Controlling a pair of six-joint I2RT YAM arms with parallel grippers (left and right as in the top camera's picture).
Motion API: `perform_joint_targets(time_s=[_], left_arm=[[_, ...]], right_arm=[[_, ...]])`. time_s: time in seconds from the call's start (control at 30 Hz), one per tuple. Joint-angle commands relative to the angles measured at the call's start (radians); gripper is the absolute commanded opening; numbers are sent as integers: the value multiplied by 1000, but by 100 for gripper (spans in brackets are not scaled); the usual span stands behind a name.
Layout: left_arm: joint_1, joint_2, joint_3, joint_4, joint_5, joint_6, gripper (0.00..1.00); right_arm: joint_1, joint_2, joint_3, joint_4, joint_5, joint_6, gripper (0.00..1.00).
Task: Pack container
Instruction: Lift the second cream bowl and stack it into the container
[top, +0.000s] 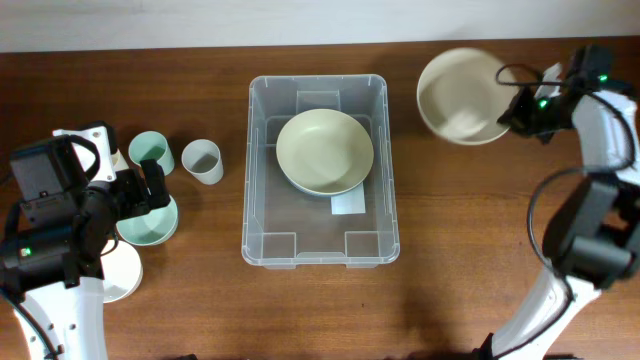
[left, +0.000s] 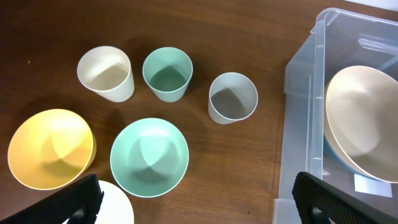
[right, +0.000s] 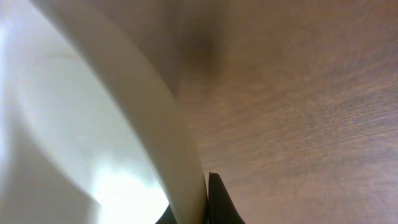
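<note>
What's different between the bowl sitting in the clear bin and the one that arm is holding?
The packed bowl rests inside the container, free of any gripper; the held bowl is outside it, pinched at its rim by the right gripper. The packed bowl looks pale greenish; the held bowl looks creamier white. Both are plain, round and similar in size.

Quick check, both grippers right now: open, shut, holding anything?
Left gripper: open, holding nothing.
Right gripper: shut on the rim of the cream bowl.
</note>
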Motion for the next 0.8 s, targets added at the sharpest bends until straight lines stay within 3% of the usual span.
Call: perform_joint_targets(time_s=[0.0,0.17,0.33,0.57,0.77], left_arm=[[-3,3,18,2,11,16,100],[-3,3,18,2,11,16,100],[-3,3,18,2,11,16,100],[-3,3,18,2,11,16,100],[-3,3,18,2,11,16,100]], right_arm=[[34,-216,3,-6,-46,-18,4],[145,-383,3,-21,-34,-41,4],[346,-454,3,-36,63,-40,4],[625,-387,3,-40,264,-40,4],[694,-265,3,-36,291,-31,4]])
